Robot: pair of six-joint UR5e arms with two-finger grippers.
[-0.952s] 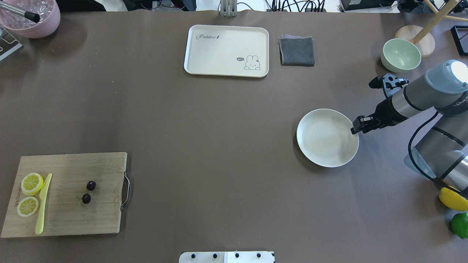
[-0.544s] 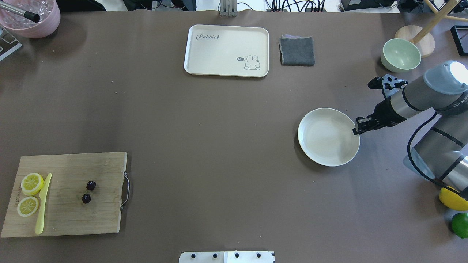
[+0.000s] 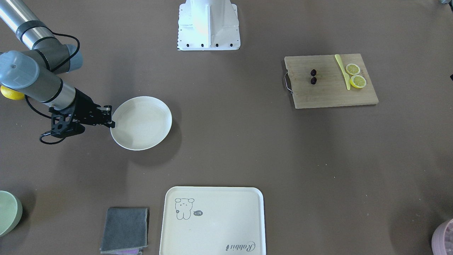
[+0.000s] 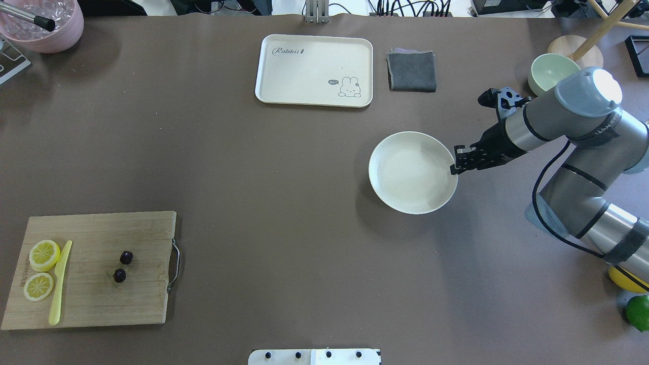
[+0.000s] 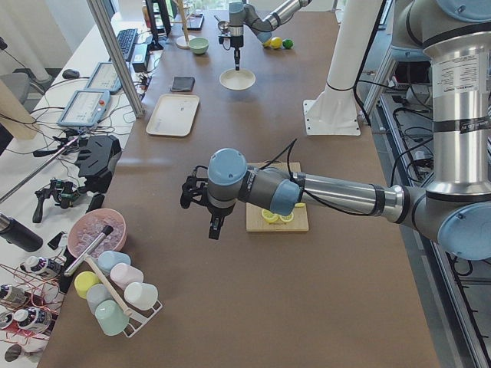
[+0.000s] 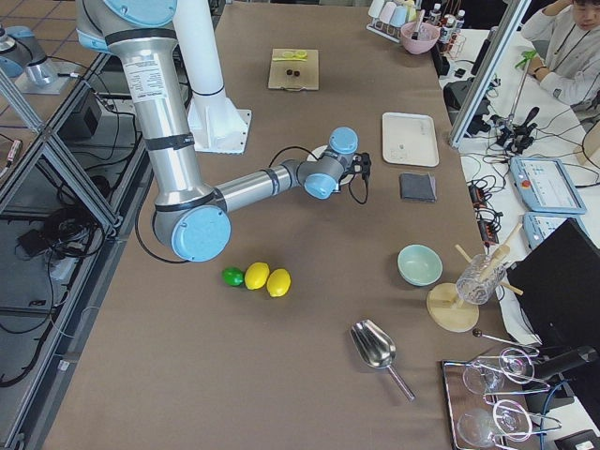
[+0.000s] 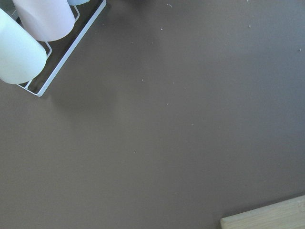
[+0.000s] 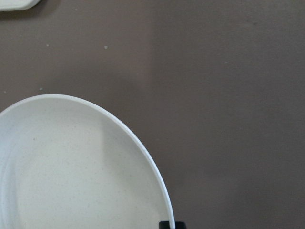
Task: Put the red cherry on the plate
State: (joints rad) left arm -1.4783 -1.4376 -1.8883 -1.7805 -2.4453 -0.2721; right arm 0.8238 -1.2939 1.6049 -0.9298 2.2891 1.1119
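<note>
The red cherry (image 4: 125, 258) is a pair of tiny dark fruits lying on a wooden cutting board (image 4: 101, 304) at the near left; it also shows in the front-facing view (image 3: 313, 73). The round cream plate (image 4: 405, 177) sits right of centre. My right gripper (image 4: 455, 166) is shut on the plate's right rim; the plate (image 3: 141, 124) is empty, and the right wrist view shows the rim (image 8: 143, 148) with a fingertip (image 8: 171, 224) on it. My left gripper (image 5: 214, 227) shows only in the exterior left view, off the board's left end, so I cannot tell its state.
Lemon slices (image 4: 43, 255) and a yellow knife (image 4: 60, 284) share the board. A cream rabbit tray (image 4: 314, 71) and a grey cloth (image 4: 411, 71) lie at the far side, a green bowl (image 4: 545, 71) at the far right. A lemon (image 4: 626, 281) and lime (image 4: 638, 312) sit at the near right.
My right gripper has dragged the plate leftward and a little farther from the robot, and has closed on its rim. The cherry and board have not moved.
</note>
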